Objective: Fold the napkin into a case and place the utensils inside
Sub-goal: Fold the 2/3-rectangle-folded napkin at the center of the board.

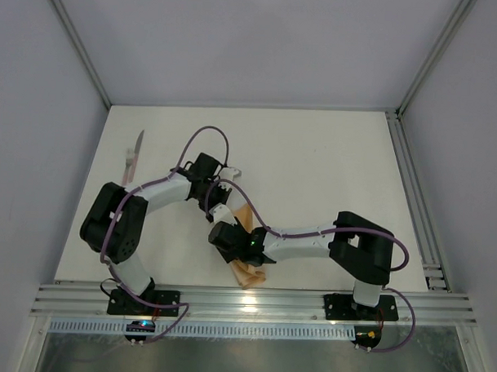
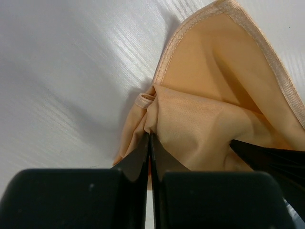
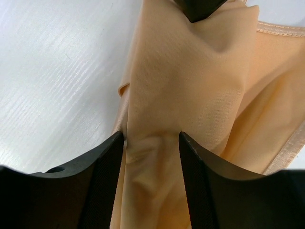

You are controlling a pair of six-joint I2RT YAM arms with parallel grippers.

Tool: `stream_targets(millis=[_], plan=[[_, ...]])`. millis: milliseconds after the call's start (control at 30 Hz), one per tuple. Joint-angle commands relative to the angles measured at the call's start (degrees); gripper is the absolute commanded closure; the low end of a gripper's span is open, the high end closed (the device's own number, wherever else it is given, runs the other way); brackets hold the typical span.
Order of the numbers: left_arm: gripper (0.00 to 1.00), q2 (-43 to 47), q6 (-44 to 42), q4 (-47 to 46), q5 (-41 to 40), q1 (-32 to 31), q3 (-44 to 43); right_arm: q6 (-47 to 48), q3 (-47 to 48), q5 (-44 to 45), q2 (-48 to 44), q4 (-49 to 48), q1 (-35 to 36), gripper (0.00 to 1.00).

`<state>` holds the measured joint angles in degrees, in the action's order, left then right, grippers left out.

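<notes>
The peach-orange napkin (image 1: 247, 274) lies near the table's front edge, gathered into a narrow folded strip like a case and mostly hidden under both arms. My left gripper (image 1: 217, 206) is at its far end. In the left wrist view the jaws (image 2: 149, 138) are shut on a pinched fold of the napkin (image 2: 209, 119). My right gripper (image 1: 230, 234) sits just nearer on the same cloth. Its fingers stand apart (image 3: 151, 135), with a wrinkled band of napkin (image 3: 190, 86) loose between them. Two utensils, a fork and a knife (image 1: 134, 155) with pale pink handles, lie side by side at the far left.
Aluminium rails run along the near edge (image 1: 253, 302) and the right side (image 1: 412, 192) of the white table (image 1: 314, 164). Grey enclosure walls stand on the other sides. Purple cables (image 1: 205, 135) loop over both arms.
</notes>
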<state>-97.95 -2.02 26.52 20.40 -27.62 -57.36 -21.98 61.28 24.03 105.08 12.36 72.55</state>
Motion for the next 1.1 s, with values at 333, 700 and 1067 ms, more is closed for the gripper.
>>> stream_targets(millis=[333, 700, 1067], plan=[[0.96, 3.6, -0.7, 0.3, 6.0, 1.5, -3.2, -4.9, -8.4, -8.6, -1.4, -2.3, -2.2, 0.48], [1.0, 3.7, -4.1, 1.7, 7.5, 2.0, -0.9, -4.7, -6.8, -7.8, -1.3, -0.7, -2.5, 0.47], [1.0, 1.0, -5.4, -0.6, 2.9, 2.0, 1.0, 0.3, -0.7, -3.2, -3.2, 5.2, -2.5, 0.44]])
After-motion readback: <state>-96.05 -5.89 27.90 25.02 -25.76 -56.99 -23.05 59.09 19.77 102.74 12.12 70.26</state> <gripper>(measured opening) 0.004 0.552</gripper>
